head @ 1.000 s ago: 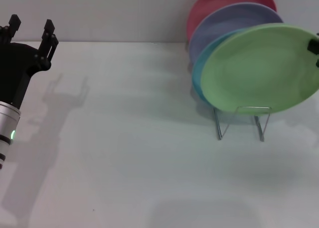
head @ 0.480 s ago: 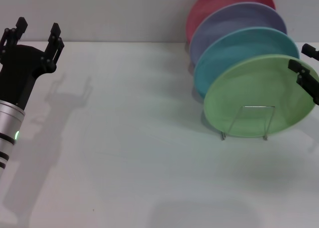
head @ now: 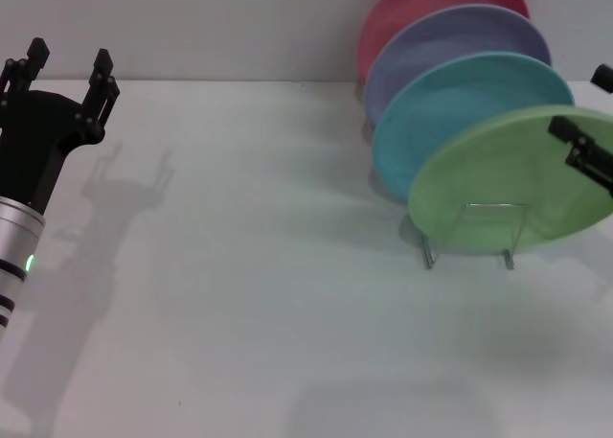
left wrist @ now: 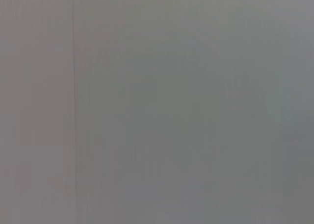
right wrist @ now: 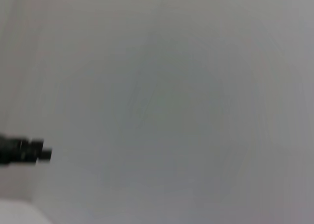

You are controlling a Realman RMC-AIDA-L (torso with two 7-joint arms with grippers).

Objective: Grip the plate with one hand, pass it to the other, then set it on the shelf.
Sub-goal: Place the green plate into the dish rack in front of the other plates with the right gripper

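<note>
The light green plate stands in the front slot of the silver wire shelf at the right of the head view, leaning forward toward me. My right gripper is at the plate's right rim. One black finger lies across the plate's front face and the other tip shows behind the rim. The fingers stand well apart, so the gripper is open around the rim. My left gripper is raised at the far left, open and holding nothing. The left wrist view shows only blank grey; the right one also shows a black part of the gripper at its left edge.
Behind the green plate in the same shelf stand a sky-blue plate, a lavender plate and a red plate. The white table stretches out in front, with a grey wall behind it.
The green plate came down from above the shelf into the front slot and now leans further forward. The right gripper's fingers have spread apart at the rim. The left arm barely moved.
</note>
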